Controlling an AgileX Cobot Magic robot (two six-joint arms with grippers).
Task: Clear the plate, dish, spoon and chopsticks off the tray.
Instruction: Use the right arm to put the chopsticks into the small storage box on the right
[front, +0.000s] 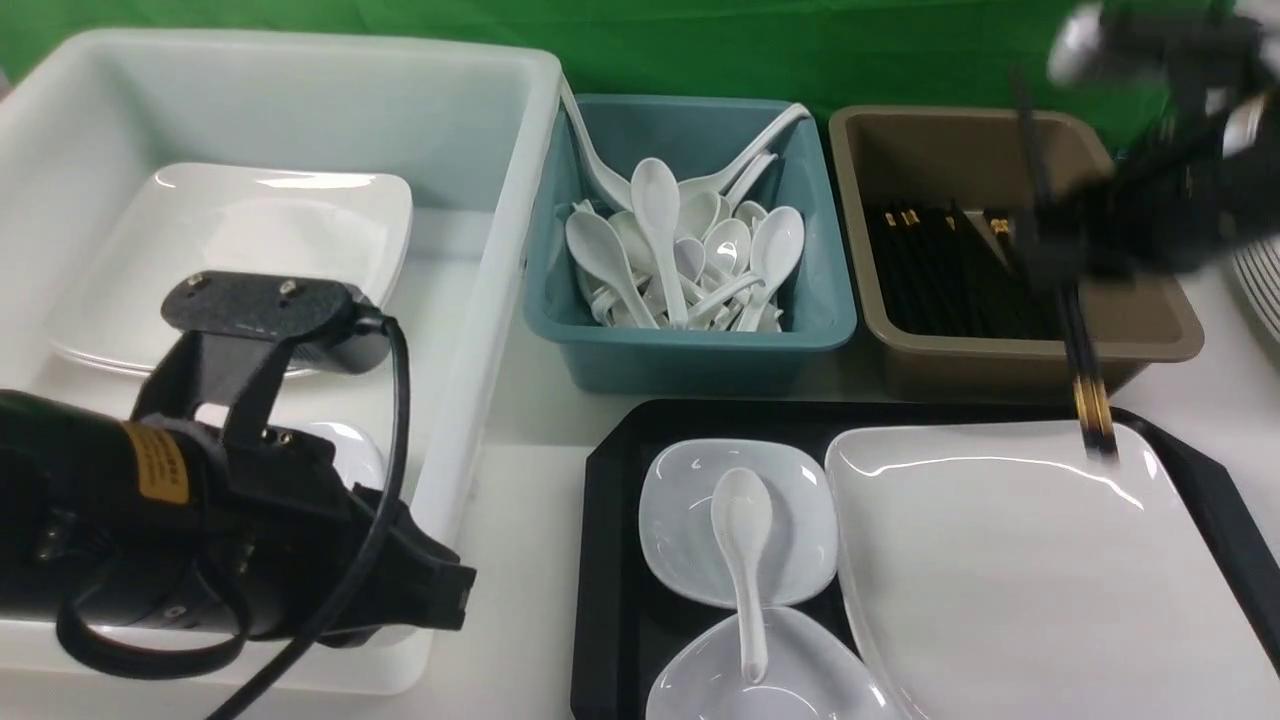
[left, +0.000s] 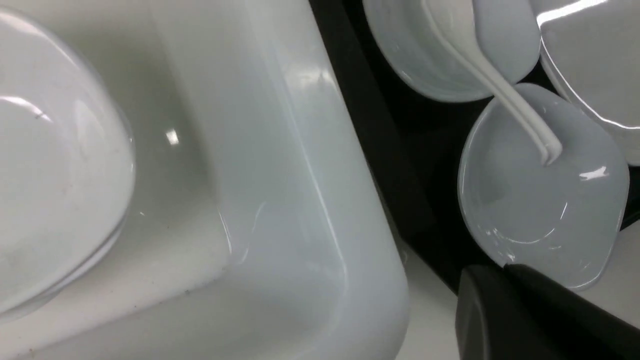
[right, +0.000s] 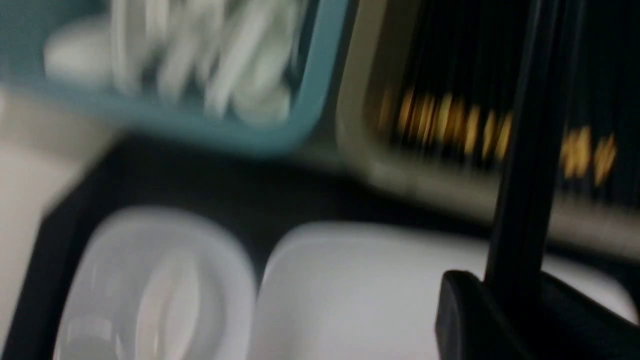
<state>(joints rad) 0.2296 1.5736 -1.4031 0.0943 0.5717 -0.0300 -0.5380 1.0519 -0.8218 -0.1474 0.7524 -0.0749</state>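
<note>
The one pair of chopsticks stands nearly upright, its lower ends over the plate's far right corner, pinched by the blurred right gripper above the brown bin. The tray holds one plate, two small dishes and one spoon, handle toward the robot. The left gripper is shut and empty.

That plate gleams, glossy white and glaze-smooth; the spoon shines just the same. The tray is matt black plastic. The chopsticks look sleek black with gilt bands. The white tub, teal bin and brown bin are all smooth plastic with a soft sheen.
</note>
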